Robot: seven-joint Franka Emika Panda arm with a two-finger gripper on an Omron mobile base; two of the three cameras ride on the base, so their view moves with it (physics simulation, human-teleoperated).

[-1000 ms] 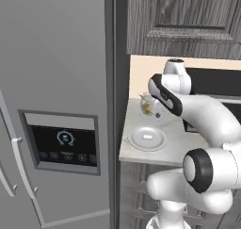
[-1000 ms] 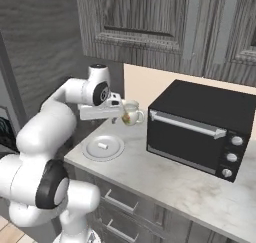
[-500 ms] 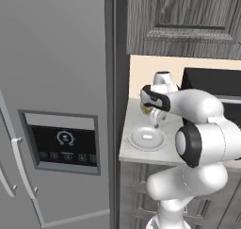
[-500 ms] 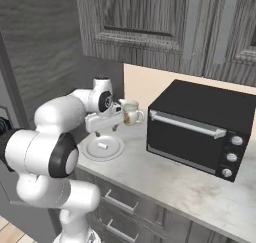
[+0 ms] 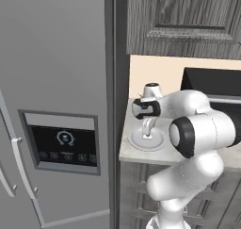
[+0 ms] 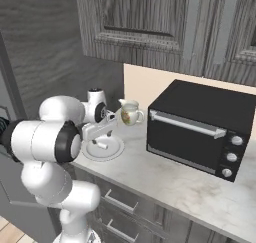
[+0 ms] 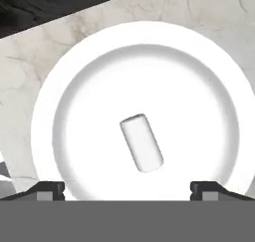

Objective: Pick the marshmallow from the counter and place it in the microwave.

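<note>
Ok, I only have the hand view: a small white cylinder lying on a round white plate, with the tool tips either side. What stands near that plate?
Observer: A small white pitcher with a handle stands on the light grey counter just behind the round white plate, apart from it.
Operator: Anything to the right?
Observer: A black boxy oven with knobs sits further right on the same counter, clear of the plate.
Operator: And how does the tool stand from outside?
Observer: The open tool points straight down over the plate's middle, low above the small white marshmallow. I cannot tell whether it touches it.
</note>
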